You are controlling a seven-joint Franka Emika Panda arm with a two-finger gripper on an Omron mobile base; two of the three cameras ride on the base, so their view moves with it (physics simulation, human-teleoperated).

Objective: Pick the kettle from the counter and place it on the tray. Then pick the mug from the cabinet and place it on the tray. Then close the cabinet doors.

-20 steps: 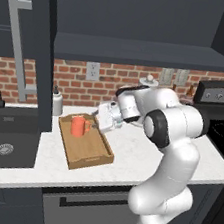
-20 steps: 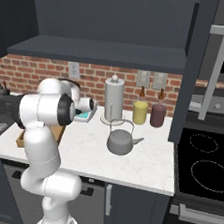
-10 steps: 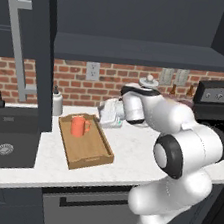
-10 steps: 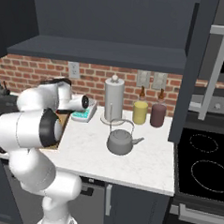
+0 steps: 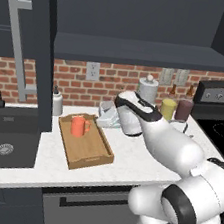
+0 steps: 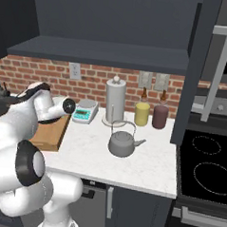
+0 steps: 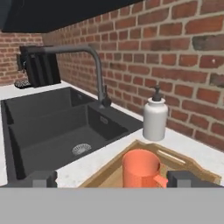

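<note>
One item of two is placed: the small orange-red mug (image 5: 78,126) stands on the light-brown wooden tray (image 5: 90,154); the squat dark grey metal kettle (image 6: 122,141) sits on the white speckled counter (image 6: 145,167); the two-finger gripper (image 7: 111,179) is open, empty; a tall charcoal-blue cabinet door (image 5: 27,46) stands open.

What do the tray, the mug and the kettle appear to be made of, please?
The tray looks like light-brown wood with a matte finish and faint grain. The mug seems to be orange-red glazed ceramic or plastic, smooth and evenly coloured. The kettle looks like dull grey metal with soft highlights.
</note>
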